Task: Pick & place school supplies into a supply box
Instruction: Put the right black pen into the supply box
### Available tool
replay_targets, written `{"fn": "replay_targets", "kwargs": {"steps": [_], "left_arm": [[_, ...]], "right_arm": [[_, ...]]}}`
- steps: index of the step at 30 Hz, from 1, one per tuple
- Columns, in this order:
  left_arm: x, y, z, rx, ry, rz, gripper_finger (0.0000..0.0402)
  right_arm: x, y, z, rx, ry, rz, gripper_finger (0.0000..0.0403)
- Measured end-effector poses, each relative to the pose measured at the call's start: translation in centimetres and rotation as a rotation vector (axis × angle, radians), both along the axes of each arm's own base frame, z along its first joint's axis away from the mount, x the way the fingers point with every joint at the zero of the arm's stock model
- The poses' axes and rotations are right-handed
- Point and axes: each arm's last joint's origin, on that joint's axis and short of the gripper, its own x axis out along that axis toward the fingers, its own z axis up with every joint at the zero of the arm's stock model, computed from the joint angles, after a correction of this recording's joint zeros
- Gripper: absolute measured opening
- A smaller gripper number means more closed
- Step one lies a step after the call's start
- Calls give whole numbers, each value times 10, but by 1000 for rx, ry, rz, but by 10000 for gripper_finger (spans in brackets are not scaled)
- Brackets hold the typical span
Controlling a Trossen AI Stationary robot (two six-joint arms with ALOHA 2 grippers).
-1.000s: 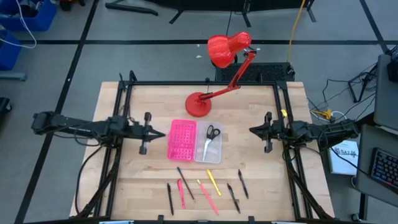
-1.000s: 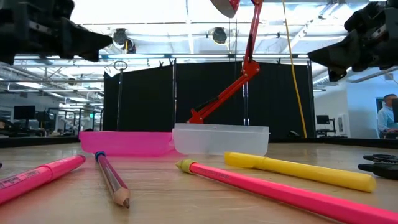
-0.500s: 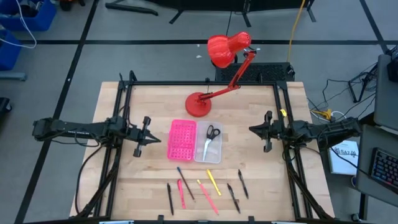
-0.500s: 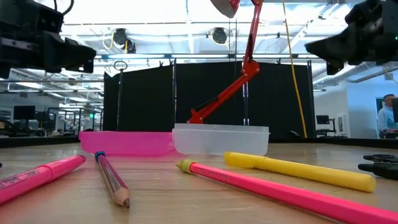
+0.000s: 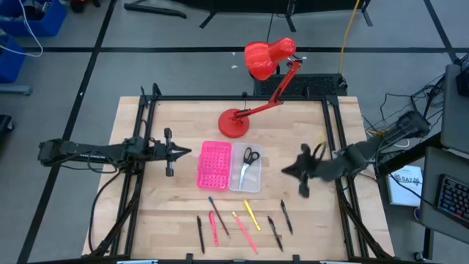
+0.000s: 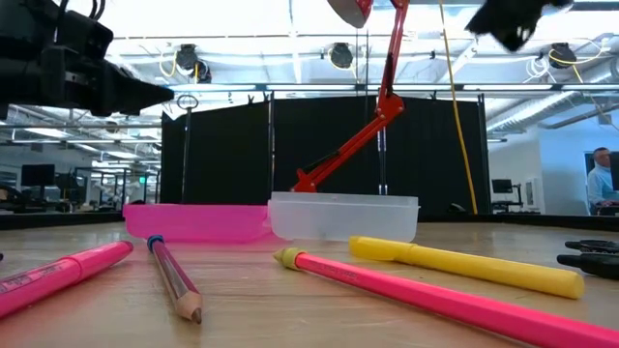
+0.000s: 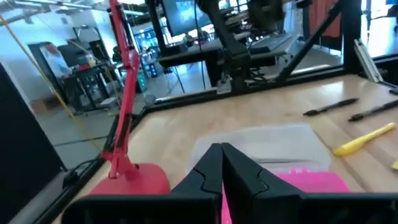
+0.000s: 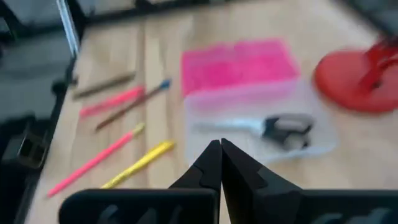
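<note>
On the wooden worktop (image 5: 183, 125), the supply box (image 5: 229, 166) sits at centre with the scissors (image 5: 248, 163) in its clear half. Pens and pencils (image 5: 242, 220) lie near its front edge. The left tool (image 5: 189, 152) hovers left of the box, fingers together, empty. The right tool (image 5: 287, 169) hangs right of it, closed, empty.

Overhead, table-level, two wrist views
</note>
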Motion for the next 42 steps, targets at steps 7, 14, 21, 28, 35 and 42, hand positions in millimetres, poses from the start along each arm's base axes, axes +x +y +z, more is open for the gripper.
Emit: {"fn": "replay_targets", "kwargs": {"steps": [7,14,21,28,35,42], "left_arm": [[0,-1,5,23,-49,-33,36],[0,-1,2,11,-24,-33,37],[0,-1,2,79,-17,-33,37],[0,-1,2,76,-16,-34,37],[0,-1,2,83,-16,-34,37],[0,-1,2,114,-14,-34,37]], "right_arm": [[56,89,40,102,274,-76,0],[92,150,30,239,437,-306,0],[89,185,-20,393,680,-561,0],[80,181,-44,321,835,-820,0],[88,180,-69,373,798,-796,42],[89,164,-91,347,896,-836,165]]}}
